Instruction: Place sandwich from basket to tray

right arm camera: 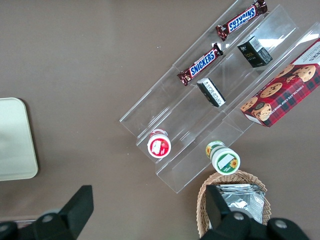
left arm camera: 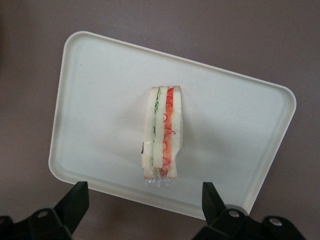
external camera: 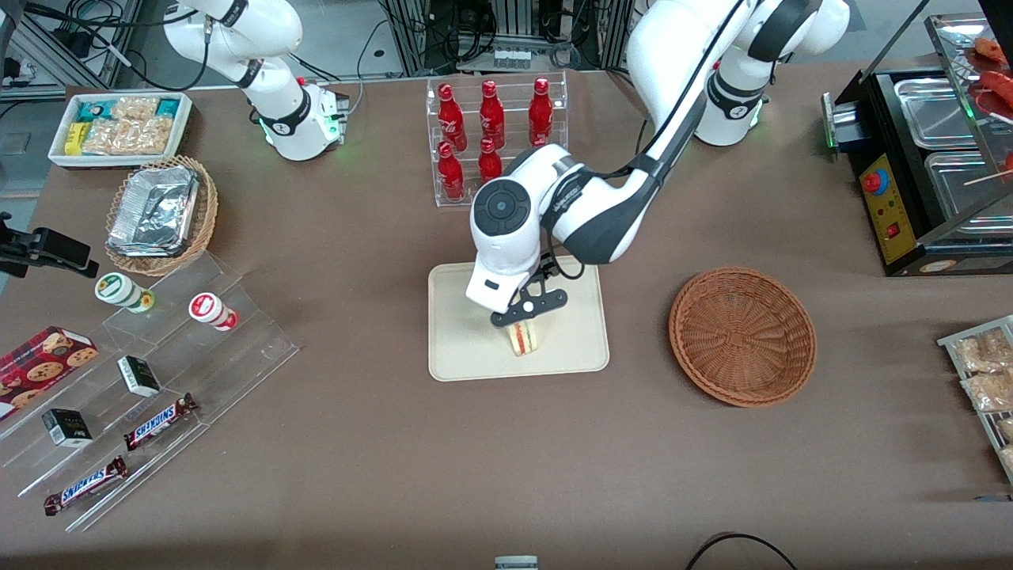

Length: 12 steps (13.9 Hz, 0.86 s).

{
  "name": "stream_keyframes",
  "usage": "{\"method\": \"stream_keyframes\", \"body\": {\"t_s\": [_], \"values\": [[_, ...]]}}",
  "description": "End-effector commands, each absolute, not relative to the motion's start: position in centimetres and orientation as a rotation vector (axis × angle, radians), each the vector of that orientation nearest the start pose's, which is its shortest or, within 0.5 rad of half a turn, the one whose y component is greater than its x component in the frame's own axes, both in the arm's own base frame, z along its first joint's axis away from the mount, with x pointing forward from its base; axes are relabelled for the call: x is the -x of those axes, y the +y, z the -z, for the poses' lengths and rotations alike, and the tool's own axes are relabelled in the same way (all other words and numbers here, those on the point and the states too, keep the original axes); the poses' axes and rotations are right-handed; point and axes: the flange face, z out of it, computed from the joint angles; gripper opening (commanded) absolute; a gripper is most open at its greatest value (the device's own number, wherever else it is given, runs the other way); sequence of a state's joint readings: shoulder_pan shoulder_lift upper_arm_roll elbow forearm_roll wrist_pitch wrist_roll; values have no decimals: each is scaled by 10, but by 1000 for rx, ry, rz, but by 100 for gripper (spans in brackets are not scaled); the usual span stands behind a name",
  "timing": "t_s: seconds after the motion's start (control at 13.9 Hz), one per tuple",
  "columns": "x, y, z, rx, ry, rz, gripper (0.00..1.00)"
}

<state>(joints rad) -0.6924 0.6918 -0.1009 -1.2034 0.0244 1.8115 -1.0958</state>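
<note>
The sandwich stands on its edge on the cream tray, near the tray's middle. In the left wrist view the sandwich shows red and green filling stripes, on the tray. My left gripper hovers well above the sandwich, open, with its fingers spread wide and touching nothing. The gripper holds nothing. The reddish-brown basket sits empty beside the tray, toward the working arm's end.
A clear rack of red bottles stands farther from the camera than the tray. Acrylic steps with Snickers bars, a tan foil basket and a white snack box lie toward the parked arm's end. A food warmer is toward the working arm's end.
</note>
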Motion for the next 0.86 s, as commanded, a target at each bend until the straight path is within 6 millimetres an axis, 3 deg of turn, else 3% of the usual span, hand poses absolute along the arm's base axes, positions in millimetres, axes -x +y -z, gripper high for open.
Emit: {"method": "stream_keyframes", "body": {"t_s": [0.0,0.14,0.29,0.5,0.79], "values": [[-551,-476,-383,3048,-364,-164,100],[-566,-442,-387,3017,-309,-201,100],[-592,-379,-401,3008,-387,-220,100],[-597,-291,-433,3041,-213,-257,100],[-574,-184,-475,3063,37,-291,100]]}}
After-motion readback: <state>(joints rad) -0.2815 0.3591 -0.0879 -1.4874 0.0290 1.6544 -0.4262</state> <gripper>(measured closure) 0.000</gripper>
